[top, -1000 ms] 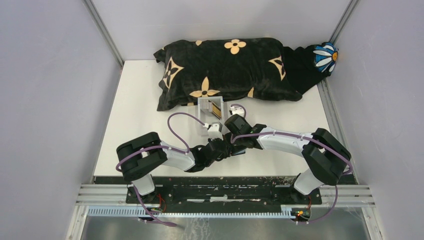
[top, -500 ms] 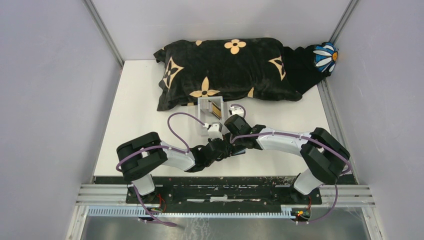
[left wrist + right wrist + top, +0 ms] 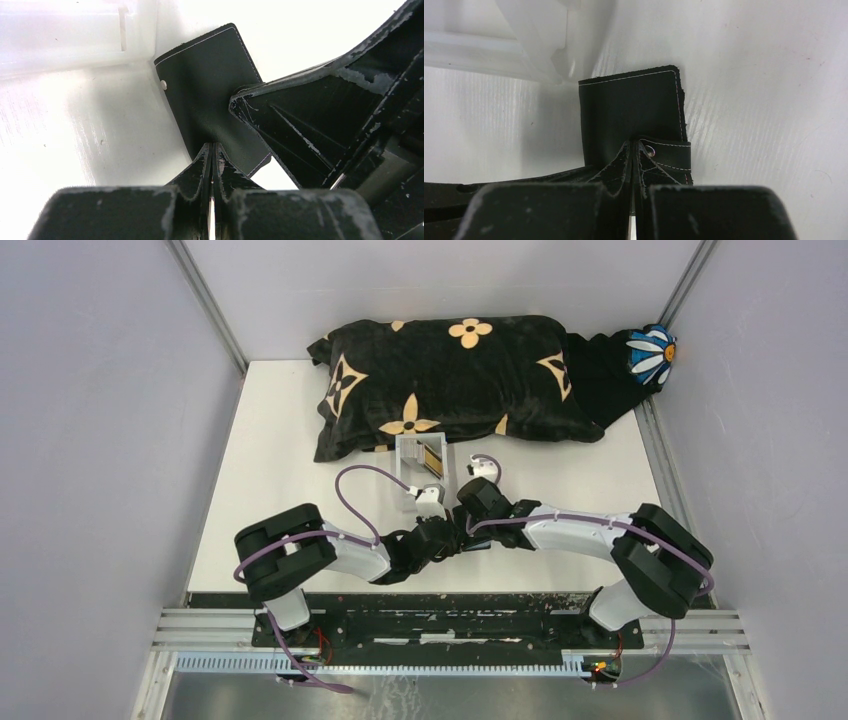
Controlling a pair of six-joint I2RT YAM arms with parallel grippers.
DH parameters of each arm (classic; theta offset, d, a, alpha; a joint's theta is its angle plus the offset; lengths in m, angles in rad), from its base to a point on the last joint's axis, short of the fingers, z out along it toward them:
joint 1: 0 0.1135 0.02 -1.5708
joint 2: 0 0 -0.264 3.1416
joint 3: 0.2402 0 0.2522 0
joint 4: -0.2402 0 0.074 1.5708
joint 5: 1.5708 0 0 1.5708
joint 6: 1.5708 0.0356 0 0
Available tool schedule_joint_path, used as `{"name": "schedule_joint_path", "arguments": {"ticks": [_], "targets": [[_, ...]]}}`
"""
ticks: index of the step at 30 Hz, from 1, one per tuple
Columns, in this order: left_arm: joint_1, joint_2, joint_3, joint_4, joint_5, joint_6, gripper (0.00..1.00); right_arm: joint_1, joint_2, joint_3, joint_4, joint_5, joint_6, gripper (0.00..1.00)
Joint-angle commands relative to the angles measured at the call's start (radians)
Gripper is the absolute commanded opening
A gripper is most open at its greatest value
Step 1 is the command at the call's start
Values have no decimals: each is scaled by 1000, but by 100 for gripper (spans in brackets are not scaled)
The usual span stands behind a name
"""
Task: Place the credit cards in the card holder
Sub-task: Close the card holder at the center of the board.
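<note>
The black card holder (image 3: 207,95) lies on the white table next to a clear acrylic box. It is mostly hidden under the arms in the top view. My left gripper (image 3: 212,146) is shut, its tips pinching the holder's near edge. My right gripper (image 3: 634,143) is shut on the holder (image 3: 629,107) beside its snap strap (image 3: 669,155). From above, both grippers (image 3: 455,537) (image 3: 470,525) meet at the table's middle front. A gold-tan card (image 3: 432,458) stands in the clear box (image 3: 420,465). Other, pale cards are visible beside it.
A black pillow with tan flowers (image 3: 450,385) lies across the back, touching the clear box. A blue-and-white flower object (image 3: 650,353) sits in the back right corner. The clear box also shows in the left wrist view (image 3: 75,35) and the right wrist view (image 3: 539,50).
My right arm has shifted nearer and a little to the right, its wrist now lower over the holder. The left arm has not moved.
</note>
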Motion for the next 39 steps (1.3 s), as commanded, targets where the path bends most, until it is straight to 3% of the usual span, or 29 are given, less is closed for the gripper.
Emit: {"name": "schedule_joint_path", "arguments": {"ticks": [1,10,25,39], "targets": [[6,39,6,-15,20,29,6,11,-12,-48,-21,-5,29,1],[7,40,3,-18,17,26,6,-17,-35,-90,37,-1,38,1],[6,38,0,-19,14,28,6,-173,-21,-175,202,-210,87,1],[6,39,10,-36,13,33,6,-272,0,-260,277,-296,130,1]]}}
